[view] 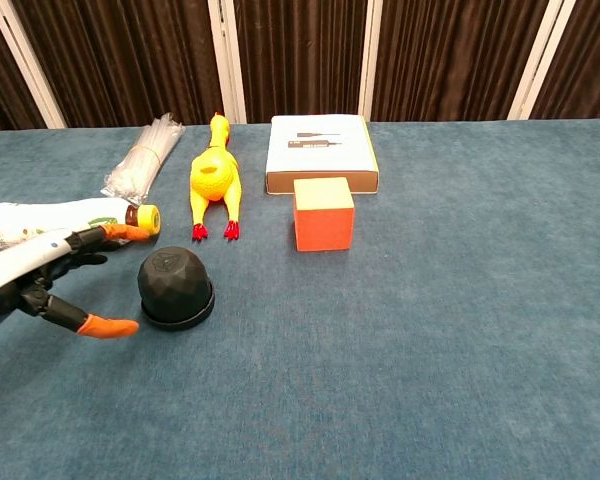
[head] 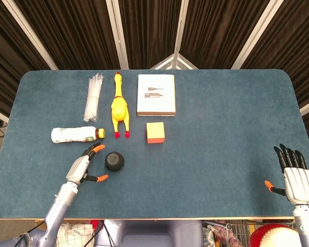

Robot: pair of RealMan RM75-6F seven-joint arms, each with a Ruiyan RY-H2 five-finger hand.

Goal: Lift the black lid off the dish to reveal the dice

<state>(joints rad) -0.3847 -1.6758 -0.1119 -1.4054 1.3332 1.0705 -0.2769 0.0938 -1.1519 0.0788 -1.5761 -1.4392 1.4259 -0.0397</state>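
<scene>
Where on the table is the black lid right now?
In the head view the black lid sits front-left, just right of the open left hand, below the bottle and rubber chicken.

Two hands are seen: the left hand (head: 81, 165) and the right hand (head: 297, 177). One black lid (head: 114, 161) is counted on the one table (head: 221, 123). One bottle (head: 74, 135) is found lying on its side. One yellow rubber chicken (head: 119, 107) is counted. One bundle of cable ties (head: 93, 96) is present; the ties in it cannot be counted singly. One white box (head: 156, 94) is seen, and one orange cube (head: 155, 132). Of dish and dice, no count can be given, since whatever is beneath the lid is hidden.
</scene>
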